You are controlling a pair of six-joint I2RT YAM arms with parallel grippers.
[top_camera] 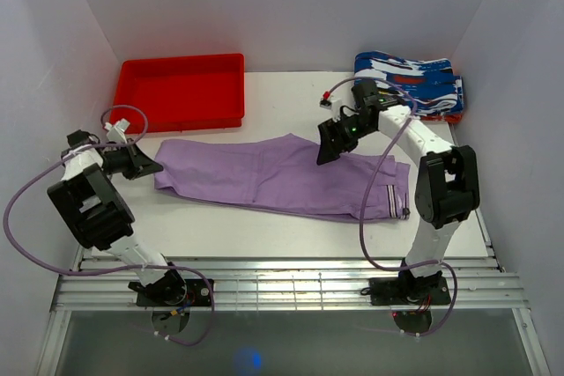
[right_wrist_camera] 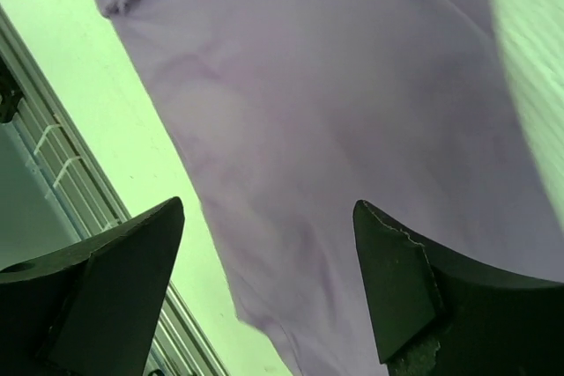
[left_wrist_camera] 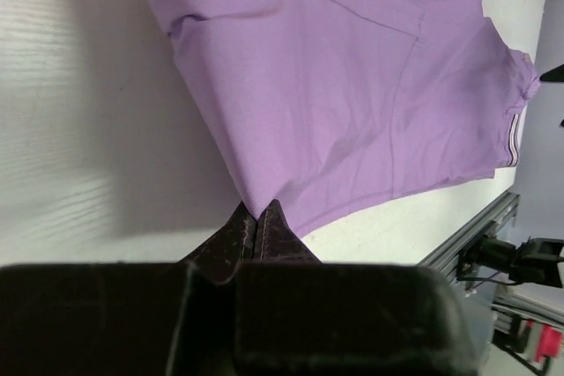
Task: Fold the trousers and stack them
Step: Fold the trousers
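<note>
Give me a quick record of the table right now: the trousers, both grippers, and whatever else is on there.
trousers: lilac, lying lengthwise across the table, not yet stacked
left gripper: shut on the trousers' leg-end corner
right gripper: open, above the trousers' far edge
red tray: back left, empty
patterned folded garments: back right corner

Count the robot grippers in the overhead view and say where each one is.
2. The left gripper is shut on a corner of the lilac trousers at their end on the view's left. The right gripper is open over their far edge, right of centre. None seems hidden.
</note>
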